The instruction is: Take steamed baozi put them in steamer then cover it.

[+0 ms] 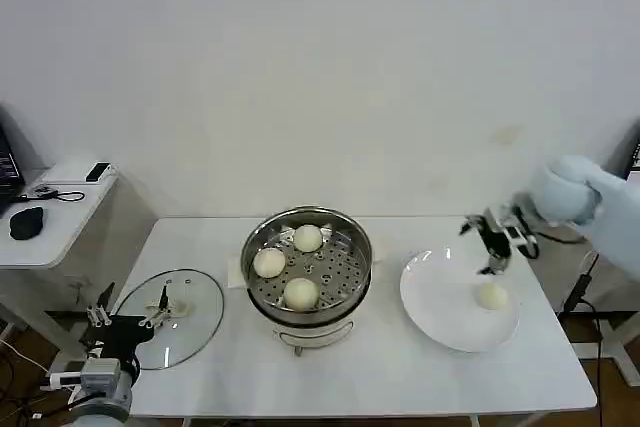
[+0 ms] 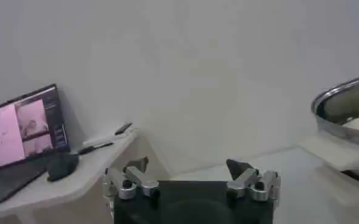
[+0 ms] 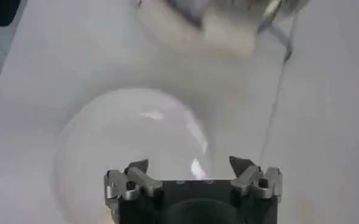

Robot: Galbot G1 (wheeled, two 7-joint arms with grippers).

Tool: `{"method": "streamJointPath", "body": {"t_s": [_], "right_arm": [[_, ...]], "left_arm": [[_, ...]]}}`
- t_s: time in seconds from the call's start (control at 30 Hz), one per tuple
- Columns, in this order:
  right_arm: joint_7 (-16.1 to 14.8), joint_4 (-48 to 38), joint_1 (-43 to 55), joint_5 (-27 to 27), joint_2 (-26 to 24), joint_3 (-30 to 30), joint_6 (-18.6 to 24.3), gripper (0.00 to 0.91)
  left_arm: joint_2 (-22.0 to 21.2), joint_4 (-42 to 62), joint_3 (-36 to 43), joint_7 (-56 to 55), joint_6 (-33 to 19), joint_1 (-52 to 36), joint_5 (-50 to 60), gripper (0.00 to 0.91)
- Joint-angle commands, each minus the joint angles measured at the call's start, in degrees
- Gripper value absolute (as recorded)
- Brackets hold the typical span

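A round steel steamer [image 1: 306, 267] stands upright mid-table, holding three baozi [image 1: 308, 238]. A fourth baozi [image 1: 491, 296] lies on the white plate [image 1: 435, 312] to the right. Above it hovers the right gripper [image 1: 494, 247], jaws wide, apparently empty. The left gripper [image 1: 128, 320], also wide, waits beside the glass lid [image 1: 190, 332].

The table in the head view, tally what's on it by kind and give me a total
Steamed baozi: 4, three in the steamer, one on the plate
Steamer: 1
White plate: 1
Glass lid: 1, lying beside the steamer
Total: 7
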Motion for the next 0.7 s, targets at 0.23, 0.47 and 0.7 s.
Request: {"method": "streamJointPath", "body": {"t_s": [0.23,0.47,0.7], "right_arm": [[1.7,-10.9,-27.0,-6.2,-0.2,23.9,1.0,0.907],[1.2,-15.9,-25.5,-7.8,4.2,22.6,0.9,0.907],[1.3,-20.4,-23.7,-9.6,8.5,20.2,0.8,0.907]], "left_arm": [[-0.1,-0.4,1.0,0.6,0.1,0.2,0.8,0.907],[0.0,0.1,-0.2,0.7,0.1,0.6,0.6,0.907],[-0.1,0.5,-0.4,0.6,0.1,0.6,0.5,0.907]]}}
